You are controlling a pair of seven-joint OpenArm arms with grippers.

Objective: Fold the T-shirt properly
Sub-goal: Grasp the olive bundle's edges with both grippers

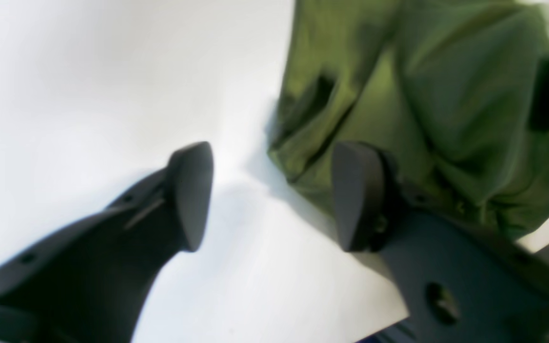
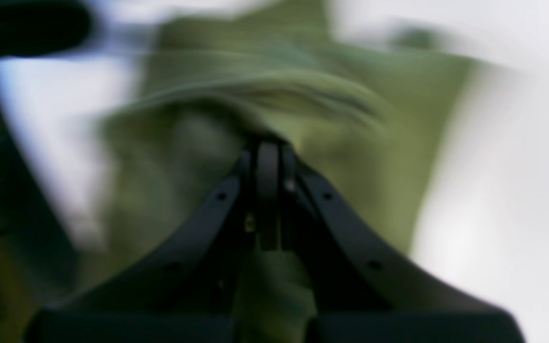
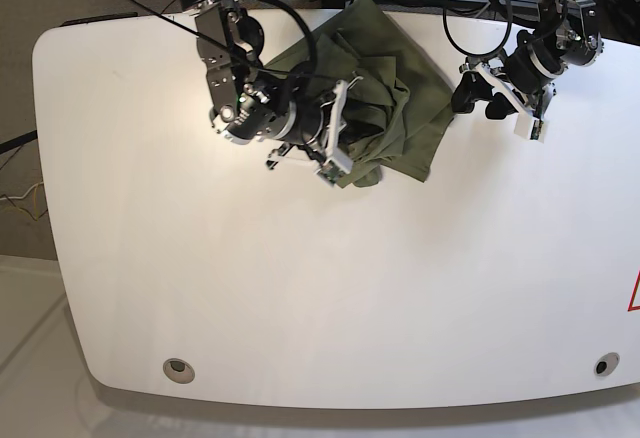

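The right hand (image 2: 269,157) is pinching the bunched T-shirt (image 3: 385,108); the left hand (image 1: 272,195) is gaping empty beside it; no lettering is showing.

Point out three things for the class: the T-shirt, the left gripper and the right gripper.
T-shirt (image 3: 400,88): base view, on the flat cloth in the middle of the bunched shirt.
left gripper (image 1: 272,195): left wrist view, midway between the open fingertips.
right gripper (image 2: 269,157): right wrist view, at the closed fingertips pinching the cloth.
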